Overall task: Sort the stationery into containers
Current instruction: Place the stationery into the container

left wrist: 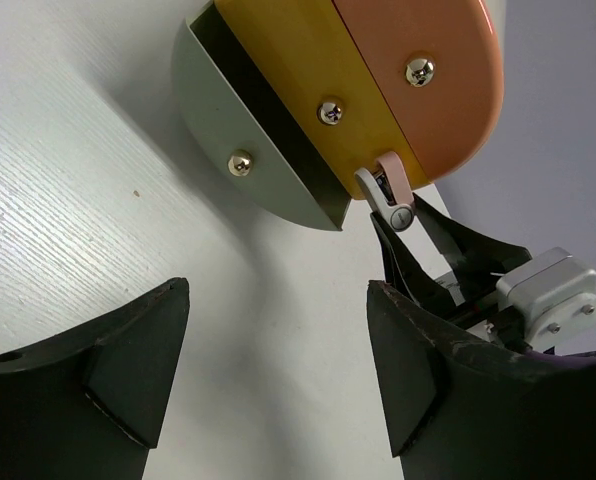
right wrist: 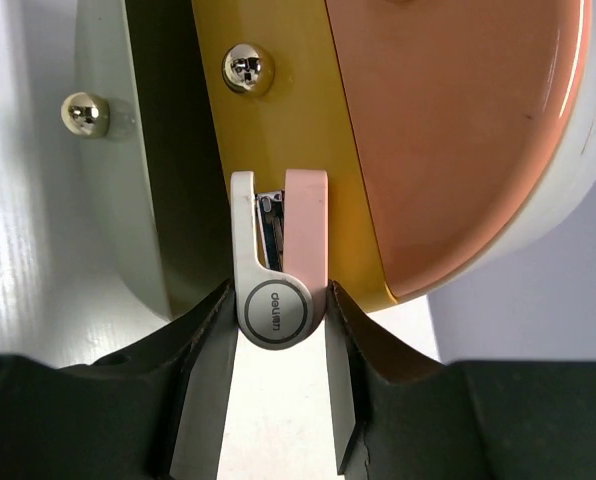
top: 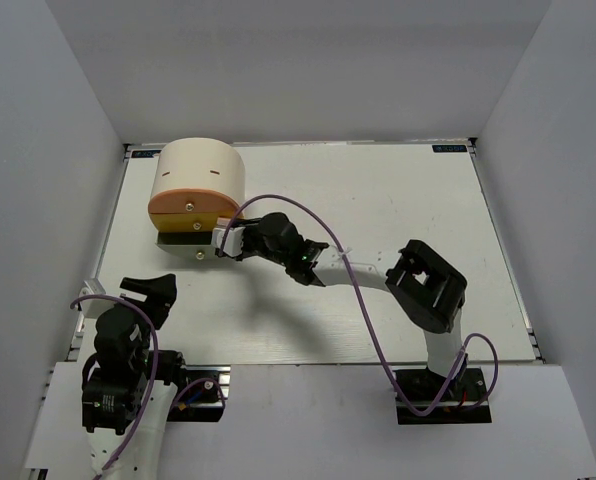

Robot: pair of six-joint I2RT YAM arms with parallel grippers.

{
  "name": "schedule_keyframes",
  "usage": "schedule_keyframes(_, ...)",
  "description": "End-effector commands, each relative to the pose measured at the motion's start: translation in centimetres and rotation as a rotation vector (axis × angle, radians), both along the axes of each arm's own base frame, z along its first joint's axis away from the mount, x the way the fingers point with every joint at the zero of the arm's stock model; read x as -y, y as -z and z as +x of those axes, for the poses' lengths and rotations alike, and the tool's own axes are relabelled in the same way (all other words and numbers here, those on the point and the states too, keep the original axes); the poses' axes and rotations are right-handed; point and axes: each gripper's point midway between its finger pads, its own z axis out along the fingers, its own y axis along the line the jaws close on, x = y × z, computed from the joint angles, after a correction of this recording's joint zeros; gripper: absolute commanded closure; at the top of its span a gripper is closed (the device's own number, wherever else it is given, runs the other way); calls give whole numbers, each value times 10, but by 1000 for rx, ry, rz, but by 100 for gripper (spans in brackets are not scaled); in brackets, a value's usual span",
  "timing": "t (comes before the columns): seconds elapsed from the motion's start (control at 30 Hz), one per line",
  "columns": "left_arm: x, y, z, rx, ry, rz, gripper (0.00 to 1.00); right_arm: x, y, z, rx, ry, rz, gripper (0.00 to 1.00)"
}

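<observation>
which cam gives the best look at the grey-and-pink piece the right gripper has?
Right wrist. The grey-and-pink piece fills the centre, pinched by the right gripper in front of the yellow drawer. Left wrist shows it small, from the side, at that drawer's edge. Top external shows only a pale speck at the gripper tip.

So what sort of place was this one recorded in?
Probably a lab robot cell: a white table boxed in by plain grey walls, a left arm and right arm bolted at its near edge, and a cream drawer box where the right pincer grips a grey-and-pink piece.
</observation>
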Motion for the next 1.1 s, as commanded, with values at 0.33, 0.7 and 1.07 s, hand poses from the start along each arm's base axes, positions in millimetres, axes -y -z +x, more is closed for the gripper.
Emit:
schedule_keyframes(0.33, 2, 1, 0, 10, 9, -7, 19, -11, -14, 10, 151, 1, -2, 78)
schedule_keyframes(0.7, 2, 1, 0, 10, 9, -7, 19, -20, 0, 7, 153, -13, -33, 61)
schedule_keyframes(1.07, 2, 1, 0, 10, 9, -7, 19, -22, 3, -1, 148, -33, -35, 50)
